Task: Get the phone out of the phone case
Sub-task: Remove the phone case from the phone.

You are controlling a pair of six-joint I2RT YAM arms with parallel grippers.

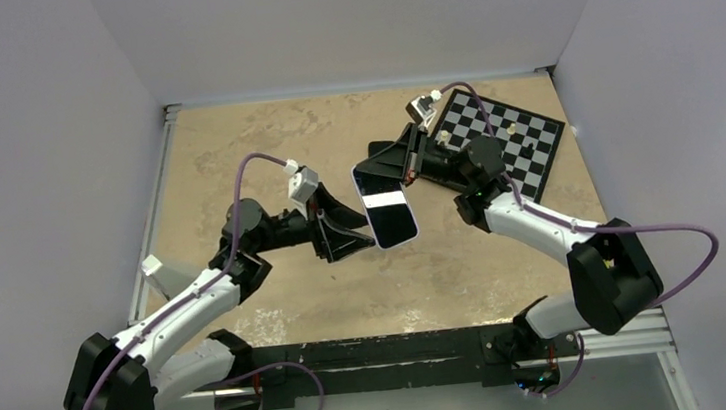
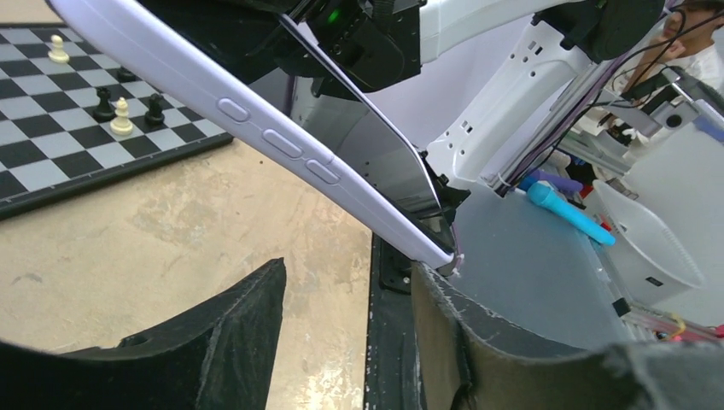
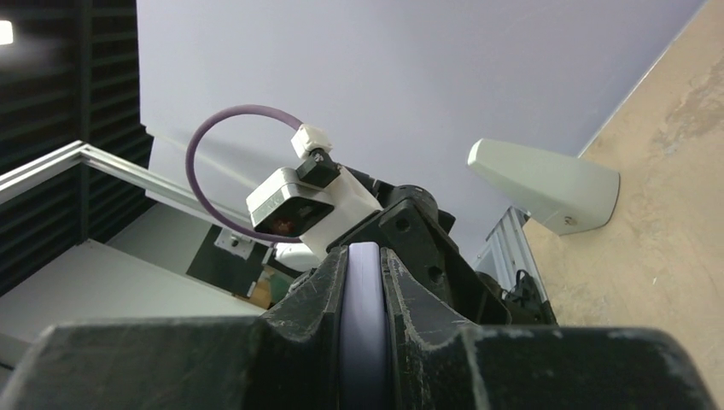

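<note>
Phone [image 1: 386, 206] sits in its lavender phone case [image 2: 273, 141], the pair held up in the air over the middle of the table [image 1: 263, 144], screen facing up, far end higher than the near one.

R gripper [image 3: 363, 256] is pinched tight on the case's far end; the wrist cam shows the pale edge squeezed btw. both pads. L gripper [image 2: 348, 272] has its jaws apart w/ nothing clamped. The case's lower corner hangs just above its right-hand finger [image 2: 478, 342], touching or nearly so; can't tell which.

To do this bit well, I reckon the L fingers should hook the case lip at that lower corner and peel it back off the glass, not grab case and phone together. R should keep a firm hold, and ideally pinch the phone itself, otherwise both slide out as one. Go corner by corner; a yank could drop the lot on the table.

Only container here is the case: phone is inside, light rim showing all round the screen, no corner clearly popped. Chessboard [image 1: 519, 140] w/ a few pieces lies behind, well apart.
</note>
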